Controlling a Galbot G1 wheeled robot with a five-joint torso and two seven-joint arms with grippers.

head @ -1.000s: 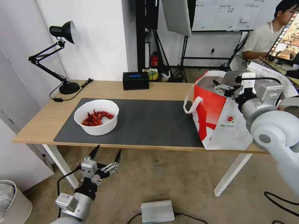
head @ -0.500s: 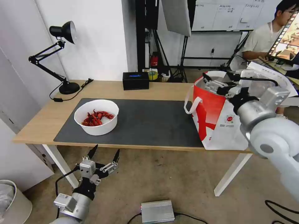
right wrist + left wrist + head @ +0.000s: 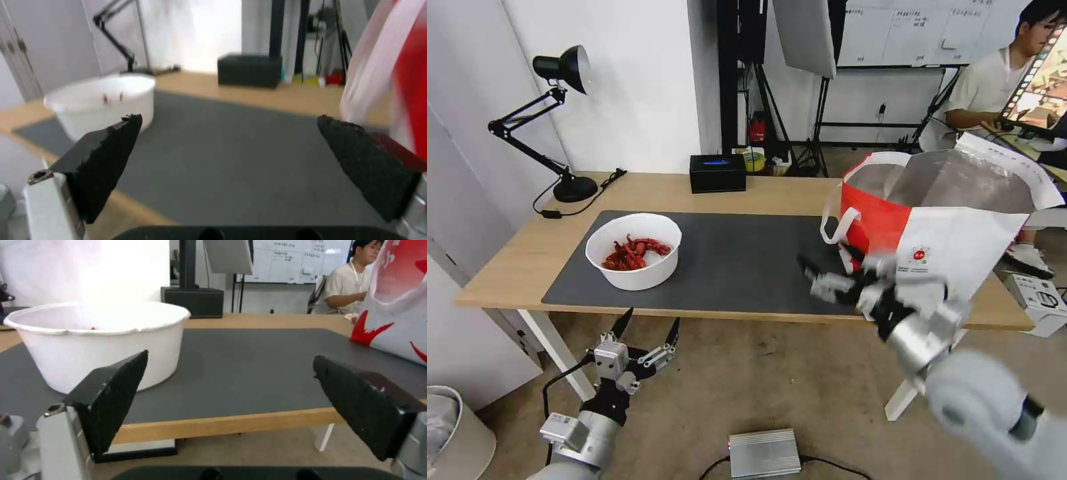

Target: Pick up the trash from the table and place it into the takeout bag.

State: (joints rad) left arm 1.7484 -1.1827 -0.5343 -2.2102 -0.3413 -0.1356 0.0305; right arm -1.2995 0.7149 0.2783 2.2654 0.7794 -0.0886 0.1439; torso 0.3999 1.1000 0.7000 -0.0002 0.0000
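Two sets of jaws, both spread wide and empty.

My right jaws (image 3: 829, 272) hang over the desk's (image 3: 774, 190) front edge beside the takeout bag (image 3: 940, 247); my left jaws (image 3: 649, 329) wait below the edge, before the white bowl of red shells (image 3: 634, 251) on the grey mat (image 3: 747, 260).

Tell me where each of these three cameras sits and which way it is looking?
Head view: on the robot's head, looking forward and down at the light-wood table; the open left gripper hangs below the table's near edge, the open right gripper is beside the white-and-red takeout bag.
Left wrist view: on the left wrist, facing across the tabletop between its fingers.
Right wrist view: on the right wrist, facing over the dark grey mat.
Both wrist views share the white bowl of red shells.
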